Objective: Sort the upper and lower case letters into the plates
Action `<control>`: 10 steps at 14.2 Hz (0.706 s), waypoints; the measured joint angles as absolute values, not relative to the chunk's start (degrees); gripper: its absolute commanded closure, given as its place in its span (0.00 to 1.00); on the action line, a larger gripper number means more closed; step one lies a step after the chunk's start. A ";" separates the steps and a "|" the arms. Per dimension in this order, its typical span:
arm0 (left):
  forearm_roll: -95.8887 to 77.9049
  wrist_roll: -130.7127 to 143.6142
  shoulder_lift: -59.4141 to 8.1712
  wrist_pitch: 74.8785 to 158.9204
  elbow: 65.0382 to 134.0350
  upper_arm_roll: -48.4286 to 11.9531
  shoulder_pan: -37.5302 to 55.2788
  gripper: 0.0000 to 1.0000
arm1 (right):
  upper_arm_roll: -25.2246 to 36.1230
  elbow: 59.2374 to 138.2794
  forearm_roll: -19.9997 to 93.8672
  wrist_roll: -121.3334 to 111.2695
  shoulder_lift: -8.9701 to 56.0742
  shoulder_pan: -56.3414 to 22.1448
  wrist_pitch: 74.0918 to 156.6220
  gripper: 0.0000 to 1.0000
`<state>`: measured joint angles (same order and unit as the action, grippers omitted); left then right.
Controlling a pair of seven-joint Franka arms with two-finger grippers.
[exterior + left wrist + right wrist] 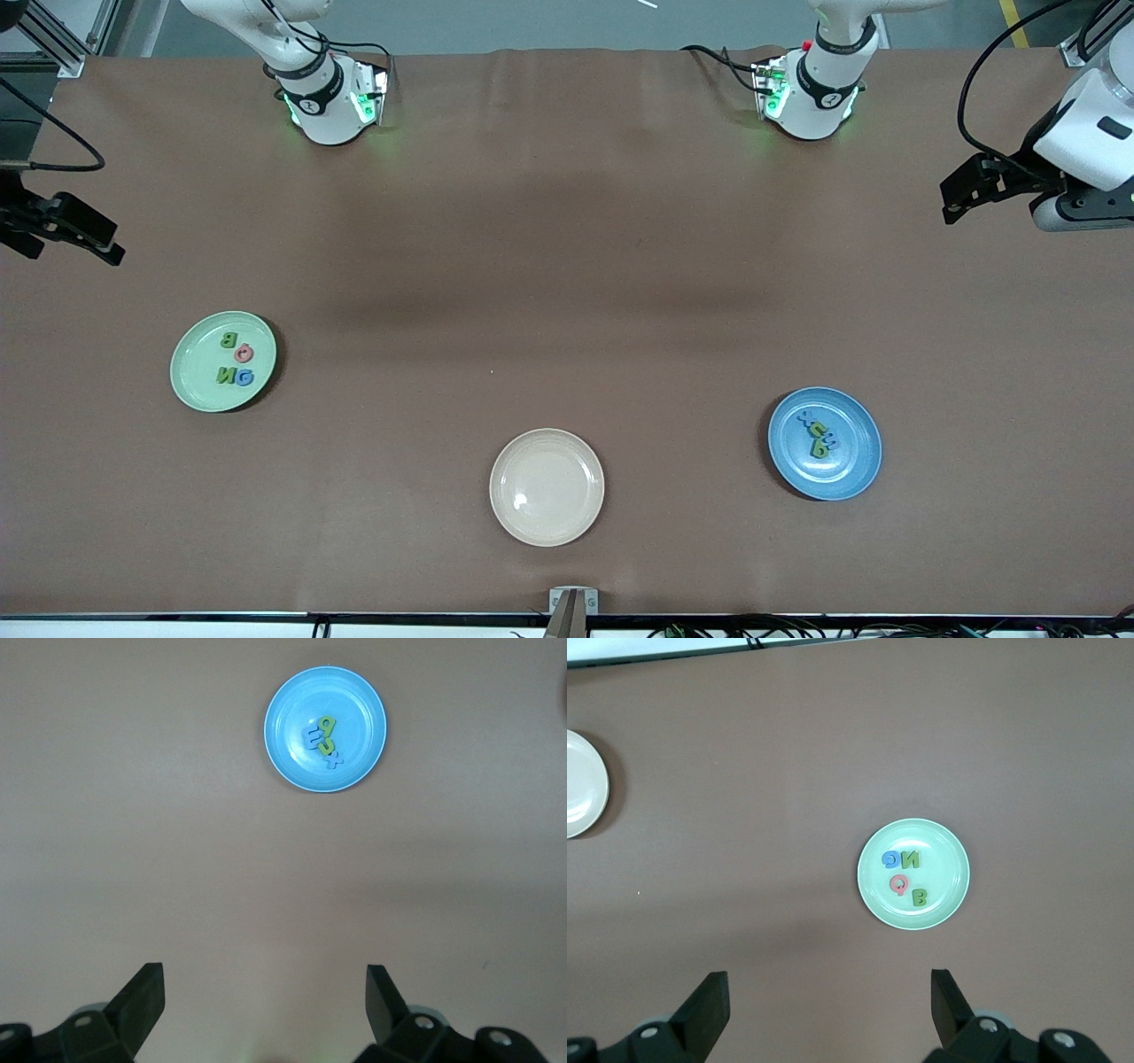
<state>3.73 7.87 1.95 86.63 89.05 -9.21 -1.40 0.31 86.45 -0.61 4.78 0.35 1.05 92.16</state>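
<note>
Letters, front view: four capitals [236, 359] lie in the green plate [191, 385] toward the right arm's end of the table [567, 266]; four small letters [817, 433] lie bunched in the blue plate [850, 474] toward the left arm's end. None shows on the bare table or in the cream plate [547, 486].
Grippers, front view: right gripper [104, 245] and left gripper [955, 197] hang over the table's ends, well apart from both plates. The left arm appears to wait; the right arm is moving.
Left wrist view: left gripper [264, 1005] spread wide, fingers [142, 997] empty; blue plate [285, 757] well ahead of them, letters [322, 741] touching one another.
Right wrist view: right gripper [829, 1010] spread wide, fingers [707, 1003] empty; green plate [951, 895] ahead of them, capitals [902, 873] inside; cream plate [589, 771] at the edge.
Judgement: sorting looks complete; each arm is nearer its own plate.
</note>
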 measured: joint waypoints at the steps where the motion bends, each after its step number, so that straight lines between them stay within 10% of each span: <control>1: 3.73 7.87 1.95 86.63 89.05 -9.22 -1.40 0.00 | 0.45 86.22 -0.61 4.76 0.35 1.10 92.14 0.00; 10: 1.34 6.05 1.95 85.93 89.27 -9.19 -1.55 0.00 | 0.46 86.01 -0.61 4.76 0.35 1.10 92.15 0.00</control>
